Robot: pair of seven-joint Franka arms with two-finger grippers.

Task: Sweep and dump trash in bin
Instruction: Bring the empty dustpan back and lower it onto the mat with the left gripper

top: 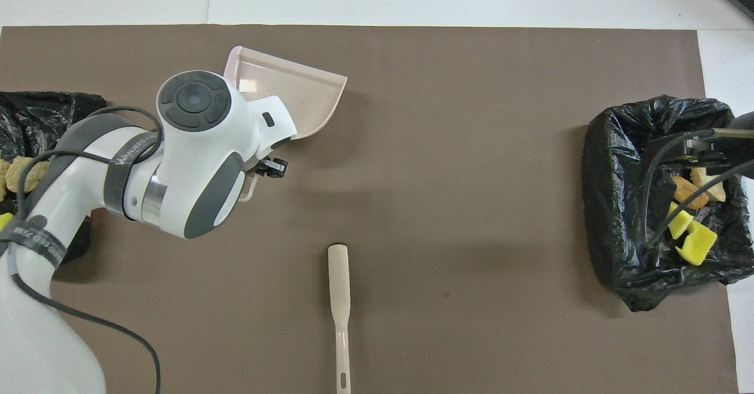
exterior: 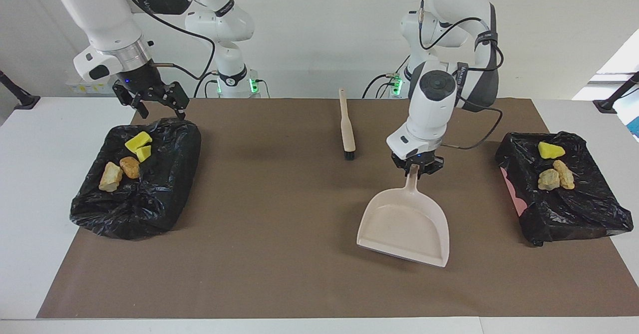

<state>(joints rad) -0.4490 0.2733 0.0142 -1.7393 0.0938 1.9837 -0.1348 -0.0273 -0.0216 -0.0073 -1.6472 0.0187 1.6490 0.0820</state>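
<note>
Both arms are wearing glossy white shells with dark grey joint caps, black cables looping alongside, green lights glowing at their bases.

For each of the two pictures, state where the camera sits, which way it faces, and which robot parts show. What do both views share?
Facing view: high across the table, facing both arms; left hand holds the dustpan.
Overhead view: above the robots' end, looking steeply down; left arm covers the handle.
Shared: dustpan, brush, bin with trash, mirrored.

Left gripper (top: 266, 169) clamps dustpan (top: 294, 96) handle — trash (top: 690, 235) binned
</note>
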